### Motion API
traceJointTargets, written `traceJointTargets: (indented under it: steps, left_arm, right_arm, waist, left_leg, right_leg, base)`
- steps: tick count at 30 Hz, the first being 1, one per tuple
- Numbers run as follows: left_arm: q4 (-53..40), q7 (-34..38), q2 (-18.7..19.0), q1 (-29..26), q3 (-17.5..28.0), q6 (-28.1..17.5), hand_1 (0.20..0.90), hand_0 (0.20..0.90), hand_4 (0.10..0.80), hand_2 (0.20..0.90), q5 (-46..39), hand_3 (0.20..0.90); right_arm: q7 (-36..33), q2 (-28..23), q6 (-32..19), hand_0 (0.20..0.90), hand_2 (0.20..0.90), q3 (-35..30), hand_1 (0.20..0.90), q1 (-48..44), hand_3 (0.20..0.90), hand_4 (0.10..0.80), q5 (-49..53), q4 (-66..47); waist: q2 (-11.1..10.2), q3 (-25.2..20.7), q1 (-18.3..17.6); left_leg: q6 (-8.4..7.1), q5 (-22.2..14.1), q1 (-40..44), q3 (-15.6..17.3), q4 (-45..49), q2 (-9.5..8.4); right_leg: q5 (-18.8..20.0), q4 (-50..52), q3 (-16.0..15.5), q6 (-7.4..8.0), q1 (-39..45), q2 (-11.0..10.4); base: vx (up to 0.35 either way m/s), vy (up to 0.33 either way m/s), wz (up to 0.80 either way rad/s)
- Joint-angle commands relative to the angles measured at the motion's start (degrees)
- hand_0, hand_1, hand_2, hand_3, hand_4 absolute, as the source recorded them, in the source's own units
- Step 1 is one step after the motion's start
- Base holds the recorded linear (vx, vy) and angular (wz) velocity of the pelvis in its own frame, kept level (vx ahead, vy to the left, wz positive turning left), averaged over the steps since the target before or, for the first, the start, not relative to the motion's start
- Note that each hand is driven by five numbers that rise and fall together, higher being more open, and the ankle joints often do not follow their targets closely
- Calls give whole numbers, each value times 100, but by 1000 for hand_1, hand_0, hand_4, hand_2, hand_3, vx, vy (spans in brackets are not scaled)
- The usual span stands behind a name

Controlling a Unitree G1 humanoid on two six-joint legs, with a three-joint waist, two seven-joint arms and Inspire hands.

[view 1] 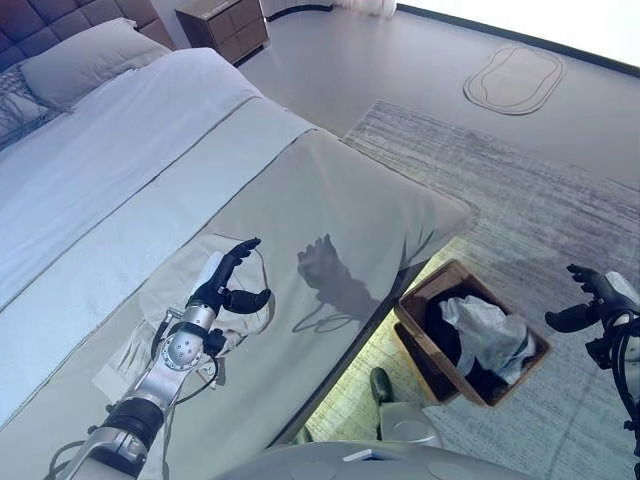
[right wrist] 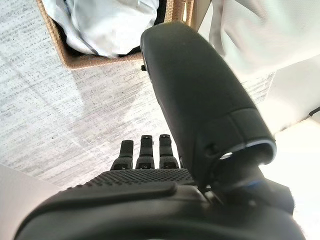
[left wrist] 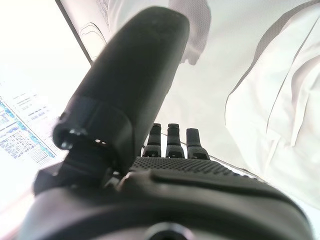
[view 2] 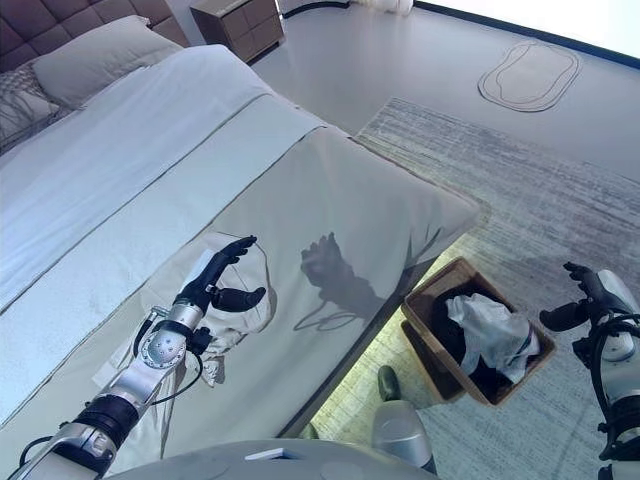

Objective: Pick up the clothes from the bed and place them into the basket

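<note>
The left hand (view 1: pixel 228 283), fingers open, is poised over the pale garment (view 1: pixel 190 300) on the bed (view 1: pixel 330 190); a thick fold should be gathered before the basket (view 1: pixel 425 290) on the right is approached.

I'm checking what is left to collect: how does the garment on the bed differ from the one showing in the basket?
The pale garment on the bed lies spread fairly flat on the cover, under the open left hand; the light garment in the basket is bunched up over dark clothing. The first is still outside the wicker basket, the second inside it. Both are light-coloured cloth.
</note>
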Motion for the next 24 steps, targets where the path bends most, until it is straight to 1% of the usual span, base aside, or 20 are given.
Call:
traceJointTargets:
  steps: [1,5,7,9,10,12,17,18,19,21,24]
  left_arm:
    - [-386,249,405,-418,224,-376,900,900,800,900,16,900]
    - [-379,269,367,-404,254,-350,900,900,800,900,19,900]
    - [-390,283,345,-385,278,-315,900,900,800,900,22,900]
    - [-395,297,323,-376,285,-281,900,900,800,900,26,900]
    - [-365,325,288,-363,294,-254,900,900,800,900,34,900]
    - [-321,344,244,-314,315,-265,900,900,800,900,56,900]
    - [-148,460,121,-148,395,-320,900,900,800,900,152,900]
    - [-166,511,103,-107,419,-330,900,900,800,900,166,900]
    - [-164,574,86,-116,418,-319,900,900,800,900,185,900]
    - [-96,702,65,-72,453,-358,900,900,800,900,375,900]
    - [-38,759,94,31,500,-329,900,900,800,900,411,900]
  right_arm:
    - [-398,-65,-249,900,900,-160,900,-576,900,800,56,81]
    - [-411,-78,-433,900,900,-162,900,-566,900,800,52,-139]
    - [-401,-102,-391,900,900,-140,900,-577,900,800,97,-475]
    - [-442,-101,-423,900,900,-138,900,-593,900,800,89,-677]
    - [-440,-103,-536,900,900,-138,900,-625,900,800,153,-860]
    - [-356,-96,-495,900,900,-141,900,-711,900,800,183,-1123]
    - [-519,-53,-562,900,900,-4,900,-908,900,800,-258,-1670]
    - [-576,-34,-582,900,900,121,900,-1024,900,800,-502,-1823]
    - [-580,-17,-464,900,900,237,900,-1146,900,800,-596,-1899]
    - [-633,8,-389,900,900,586,900,-1513,900,800,-627,-1886]
    - [-664,50,-319,900,900,927,900,-1884,900,800,-784,-1853]
  waist:
    - [-331,-464,19]
    - [-343,-471,22]
    - [-352,-460,30]
    - [-359,-448,40]
    - [-366,-442,58]
    - [-375,-434,96]
    - [-410,-418,262]
    - [-428,-398,358]
    - [-440,-380,436]
    - [-463,-332,628]
    - [-481,-299,810]
  left_leg:
    - [-55,-99,-145,166,258,74]
    - [-60,-92,-114,147,237,78]
    - [-65,-83,-114,135,241,80]
    - [-66,-79,-116,116,244,81]
    - [-64,-73,-116,90,236,77]
    - [-65,-66,-117,47,226,72]
    - [-67,-42,-155,-90,257,48]
    - [-59,-34,-200,-175,275,30]
    - [-55,-27,-241,-253,278,12]
    - [-45,-5,-310,-447,294,-45]
    - [-46,-15,-361,-620,364,-96]
  right_leg:
    - [-461,450,18,370,124,-151]
    - [-469,453,8,366,153,-157]
    - [-478,469,-6,358,161,-158]
    - [-490,484,-23,351,167,-160]
    - [-504,496,-43,342,178,-159]
    - [-523,501,-80,334,200,-166]
    - [-607,568,-230,304,259,-203]
    - [-647,606,-284,288,262,-211]
    - [-665,620,-331,279,265,-218]
    - [-700,628,-430,247,312,-237]
    - [-764,672,-545,206,373,-268]
  base:
    - [0,0,0]
    - [24,10,1]
    - [0,0,0]
    - [0,0,0]
    - [0,0,0]
    - [26,31,3]
    - [28,35,13]
    - [0,0,0]
    - [-20,22,8]
    - [16,27,30]
    - [57,30,28]
